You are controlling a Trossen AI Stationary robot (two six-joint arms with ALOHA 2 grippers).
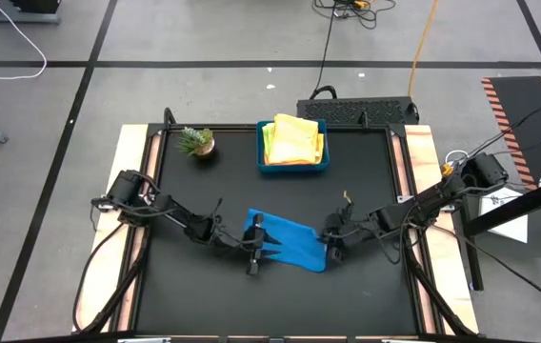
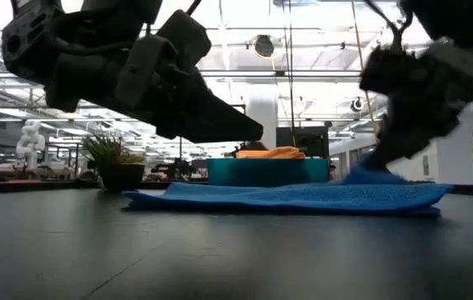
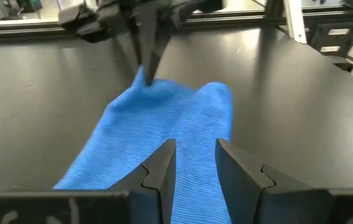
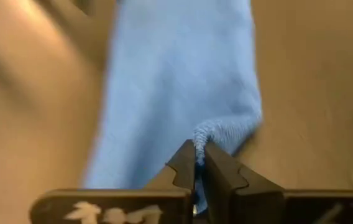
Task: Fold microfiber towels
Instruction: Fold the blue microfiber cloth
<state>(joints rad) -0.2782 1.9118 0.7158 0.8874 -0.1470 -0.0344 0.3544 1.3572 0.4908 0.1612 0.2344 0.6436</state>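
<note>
I see my right claw (image 4: 199,163) pinching a corner of the soft blue microfiber towel (image 1: 288,240) on the black bench (image 1: 366,171); my left claw (image 3: 195,163) hovers open over it.

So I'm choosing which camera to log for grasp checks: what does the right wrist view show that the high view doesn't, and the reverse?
Only the right wrist view shows the right gripper with jaws pinched shut on a bunched edge of the blue towel.

Only the high view shows the whole layout: the left gripper at the towel's other end, the blue tray holding yellow and orange towels, and a small potted plant.

Both show the blue towel on the black table.
</note>
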